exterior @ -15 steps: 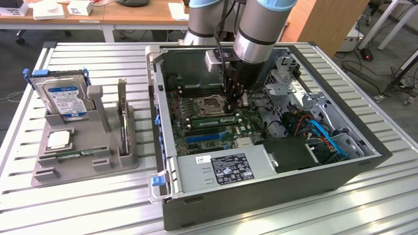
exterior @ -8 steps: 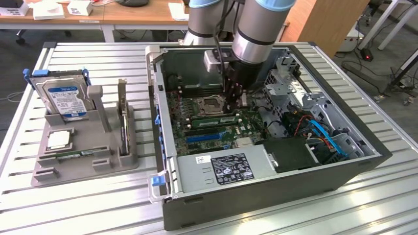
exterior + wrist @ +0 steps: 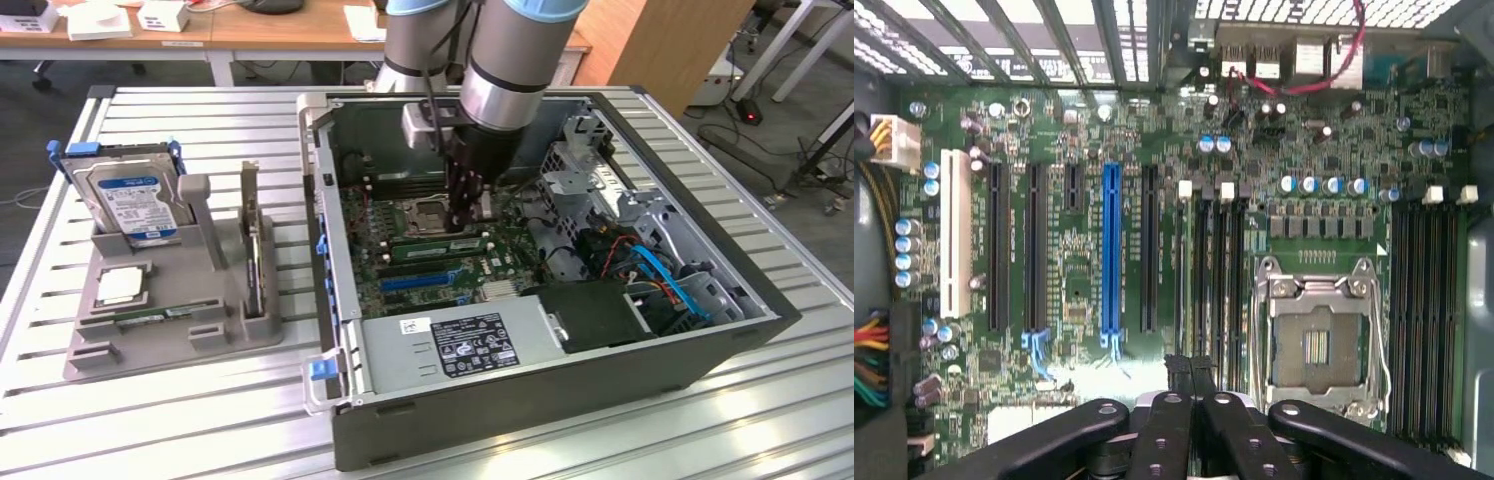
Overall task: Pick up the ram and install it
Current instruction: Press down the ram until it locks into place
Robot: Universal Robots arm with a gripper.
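Observation:
The ram [image 3: 427,245] is a long green stick standing on edge in a slot of the motherboard, just in front of the processor socket [image 3: 430,212]. My gripper [image 3: 467,222] reaches down into the open computer case [image 3: 534,410] and is shut, its black fingertips at the ram's end towards the exterior view's right. I cannot tell whether they touch it. In the wrist view the gripper [image 3: 1190,368] has its fingers pressed together over the black memory slots [image 3: 1199,280] beside the socket [image 3: 1316,345], and nothing green shows between them.
A grey holder [image 3: 174,335] at the exterior view's left carries a hard drive [image 3: 134,200], a square silver chip [image 3: 120,287] and an upright card [image 3: 251,250]. Inside the case are a power supply [image 3: 447,340], blue cables [image 3: 674,280] and a metal drive cage [image 3: 587,160].

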